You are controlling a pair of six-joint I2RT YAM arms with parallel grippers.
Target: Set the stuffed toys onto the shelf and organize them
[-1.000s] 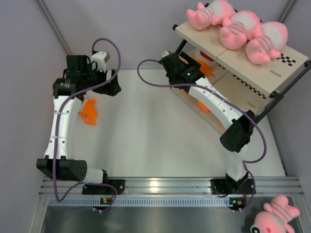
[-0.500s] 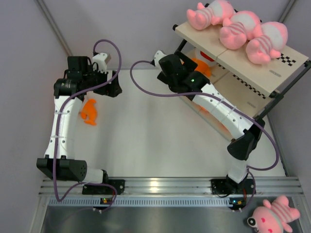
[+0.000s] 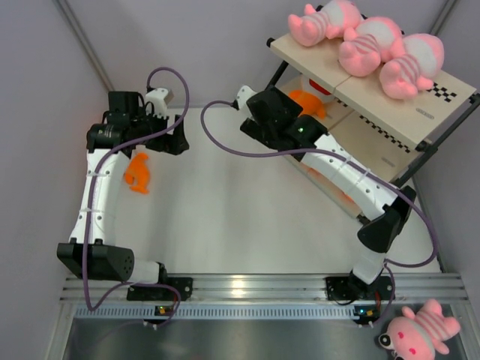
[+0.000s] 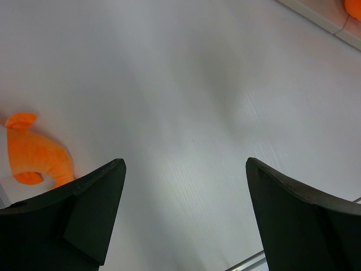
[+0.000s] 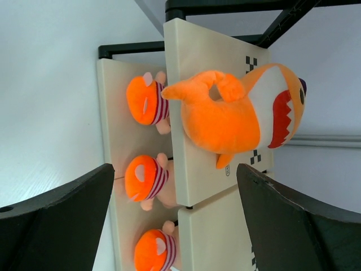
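Note:
The shelf (image 3: 315, 60) stands at the far right. Three pink striped toys (image 3: 364, 45) lie on its top board. An orange toothy toy (image 5: 237, 116) lies on the middle board (image 5: 220, 226) and also shows in the top view (image 3: 309, 101). Three small plush with orange heads and striped bodies (image 5: 144, 178) sit on the lower board. My right gripper (image 5: 176, 169) (image 3: 264, 116) is open and empty, just left of the shelf. My left gripper (image 4: 185, 164) is open and empty above the table (image 3: 171, 135). Another orange toy (image 3: 137, 172) lies beside it (image 4: 36, 155).
A fourth pink striped toy (image 3: 418, 334) lies off the table at the near right, beyond the metal rail (image 3: 247, 285). Grey walls close in the table on the left and at the back. Purple cables loop over both arms.
My right gripper has backed leftward away from the shelf; the orange toothy toy stays on the middle board. The pink toy at the near right has shifted slightly. My left gripper moved a little.

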